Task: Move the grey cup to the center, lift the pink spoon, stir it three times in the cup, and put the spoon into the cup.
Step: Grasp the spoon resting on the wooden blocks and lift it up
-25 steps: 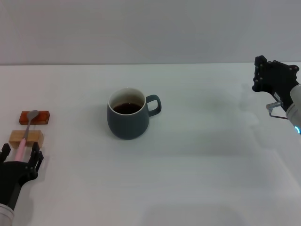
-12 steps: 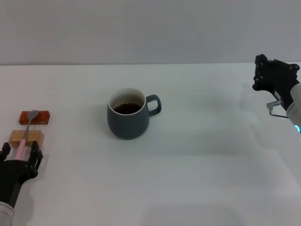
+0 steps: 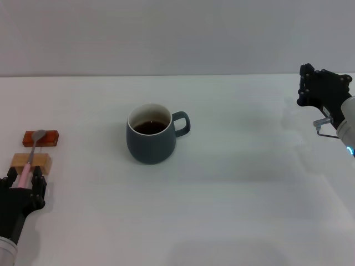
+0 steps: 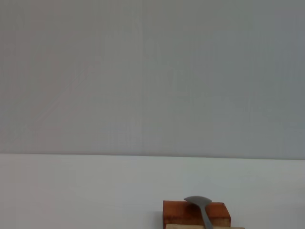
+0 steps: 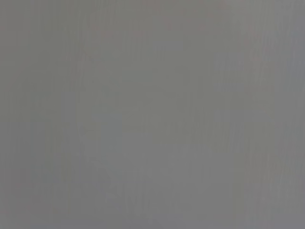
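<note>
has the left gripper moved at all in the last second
Yes. In the head view the left gripper has narrowed its fingers around the pink spoon handle, just short of the tan block, which stayed put.

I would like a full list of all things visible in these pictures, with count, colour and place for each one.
grey cup: one, dark slate-grey with a pale inside, holding dark liquid, near the middle of the table, handle toward the robot's right.
pink spoon: one, pink handle and grey metal bowl, lying across both blocks at the robot's left.
red-brown block: one, under the spoon's bowl.
tan block: one, under the spoon's handle, nearer the robot.
table: one, white.
wall: plain grey, behind the table.
left gripper: one, black, closing around the handle's near end.
right gripper: one, black, raised at the far right.
</note>
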`<state>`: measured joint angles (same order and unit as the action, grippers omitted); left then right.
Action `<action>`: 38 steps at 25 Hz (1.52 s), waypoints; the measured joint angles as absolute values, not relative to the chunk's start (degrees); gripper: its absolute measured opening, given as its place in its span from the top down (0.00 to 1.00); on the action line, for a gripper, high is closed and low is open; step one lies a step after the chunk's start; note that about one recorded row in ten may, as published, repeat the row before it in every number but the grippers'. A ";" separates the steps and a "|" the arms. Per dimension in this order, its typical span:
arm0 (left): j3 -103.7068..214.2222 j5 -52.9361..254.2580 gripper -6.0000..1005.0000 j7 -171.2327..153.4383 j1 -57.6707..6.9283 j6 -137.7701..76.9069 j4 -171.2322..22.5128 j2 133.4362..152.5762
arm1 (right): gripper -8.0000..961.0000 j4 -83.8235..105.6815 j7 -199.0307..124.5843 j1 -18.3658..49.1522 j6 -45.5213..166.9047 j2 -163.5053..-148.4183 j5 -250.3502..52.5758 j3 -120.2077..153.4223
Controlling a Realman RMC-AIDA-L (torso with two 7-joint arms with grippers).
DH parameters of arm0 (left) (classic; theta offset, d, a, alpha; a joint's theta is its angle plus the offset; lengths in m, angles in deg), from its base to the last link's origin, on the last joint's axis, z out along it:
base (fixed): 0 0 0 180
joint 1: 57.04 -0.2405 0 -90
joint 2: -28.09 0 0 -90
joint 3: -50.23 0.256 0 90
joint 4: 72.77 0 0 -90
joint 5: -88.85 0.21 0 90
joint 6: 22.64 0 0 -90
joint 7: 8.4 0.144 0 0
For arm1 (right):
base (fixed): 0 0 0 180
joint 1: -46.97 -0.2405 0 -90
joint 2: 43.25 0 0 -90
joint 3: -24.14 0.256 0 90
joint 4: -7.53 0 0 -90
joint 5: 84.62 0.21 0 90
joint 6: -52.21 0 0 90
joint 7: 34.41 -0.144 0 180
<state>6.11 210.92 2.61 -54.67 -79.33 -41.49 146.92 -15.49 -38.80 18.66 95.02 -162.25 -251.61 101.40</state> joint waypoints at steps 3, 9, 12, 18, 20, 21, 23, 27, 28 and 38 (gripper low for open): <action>6.11 210.93 0.51 2.62 -54.67 -79.33 -41.49 146.92 | 0.96 -15.49 -38.80 18.66 94.97 -162.25 -251.62 101.39; 6.25 210.93 0.52 2.69 -54.72 -79.18 -41.48 146.92 | 0.96 -15.49 -38.80 18.61 94.92 -162.25 -251.62 101.13; 6.43 210.93 0.53 2.73 -54.64 -78.80 -41.49 146.92 | 0.96 -15.49 -38.80 18.58 94.92 -162.25 -251.57 101.05; 6.54 210.93 0.55 2.74 -54.59 -78.62 -41.48 146.88 | 0.96 -15.50 -38.80 18.49 94.92 -162.32 -251.52 100.95; 6.55 210.93 0.59 2.74 -54.58 -78.62 -41.49 146.84 | 0.96 -15.53 -38.80 18.56 94.92 -162.34 -251.52 100.95; 6.55 210.93 0.61 2.74 -54.58 -78.62 -41.48 146.83 | 0.96 -15.55 -38.80 18.65 94.92 -162.34 -251.52 100.95; 6.55 210.93 0.63 2.74 -54.58 -78.62 -41.48 146.83 | 0.96 -15.57 -38.80 18.70 94.91 -162.34 -251.52 100.95; 6.53 210.93 0.64 2.76 -54.58 -78.62 -41.47 146.83 | 0.96 -15.58 -38.80 18.75 94.92 -162.34 -251.53 100.95; 6.49 210.93 0.64 2.76 -54.56 -78.62 -41.46 146.83 | 0.96 -15.58 -38.80 18.76 94.92 -162.34 -251.54 100.95; 6.11 210.93 0.66 2.77 -54.42 -78.64 -41.49 146.83 | 0.96 -15.76 -38.80 18.98 94.93 -162.34 -251.69 100.87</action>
